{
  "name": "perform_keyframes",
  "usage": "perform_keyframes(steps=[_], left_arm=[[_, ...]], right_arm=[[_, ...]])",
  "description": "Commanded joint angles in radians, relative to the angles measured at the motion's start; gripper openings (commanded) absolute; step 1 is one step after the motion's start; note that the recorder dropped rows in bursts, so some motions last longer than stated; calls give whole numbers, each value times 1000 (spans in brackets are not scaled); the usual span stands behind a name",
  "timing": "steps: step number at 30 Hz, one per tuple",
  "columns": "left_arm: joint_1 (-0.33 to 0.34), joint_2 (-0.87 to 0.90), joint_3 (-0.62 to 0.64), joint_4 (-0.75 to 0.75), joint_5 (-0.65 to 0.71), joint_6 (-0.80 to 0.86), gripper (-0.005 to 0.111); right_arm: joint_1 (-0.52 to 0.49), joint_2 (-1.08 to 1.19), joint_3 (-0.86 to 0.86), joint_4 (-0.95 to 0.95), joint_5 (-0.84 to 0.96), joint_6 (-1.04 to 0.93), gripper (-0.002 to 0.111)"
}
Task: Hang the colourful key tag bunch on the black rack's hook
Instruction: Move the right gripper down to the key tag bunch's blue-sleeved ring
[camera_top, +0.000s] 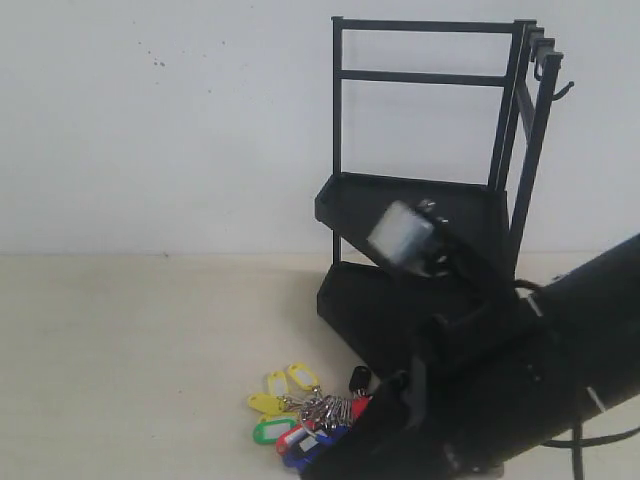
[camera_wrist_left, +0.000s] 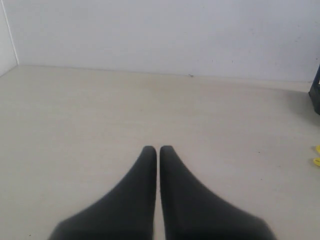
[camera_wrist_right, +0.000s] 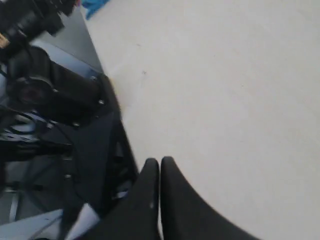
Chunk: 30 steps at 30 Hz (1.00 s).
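Left gripper (camera_wrist_left: 158, 150) is closed with nothing held, above bare bench (camera_wrist_left: 75, 125). Right gripper (camera_wrist_right: 160, 164) is likewise closed and empty. The colourful key tag bunch (camera_top: 305, 418) is seen lying on the bench, ungripped, just beside the right arm (camera_top: 560, 340). The black rack (camera_top: 430, 210) is set behind that arm, its hook (camera_top: 563, 92) high at the top corner.

The colourful key tag bunch (camera_top: 300, 412) lies on the table (camera_top: 130, 360) before the black rack (camera_top: 420, 77), partly behind the right arm (camera_top: 540, 360).

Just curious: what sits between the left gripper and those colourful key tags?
Nothing: the left wrist view shows only bare table between left gripper and key tags.
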Motion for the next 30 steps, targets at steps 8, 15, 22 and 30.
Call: perform_keyframes(steps=[8,15,22,30], left_arm=[[-8,4,-2,-1,-3,-6,4],[-8,4,-2,-1,-3,-6,4],[-8,4,-2,-1,-3,-6,4],[-8,4,-2,-1,-3,-6,4]], right_arm=[[105,136,-51,-542,-430,246,0],[105,298,-68,-538,-557,142,13],[105,431,-119,-538,-635,63,58],[105,491,-128,-538,-747,-21,49]])
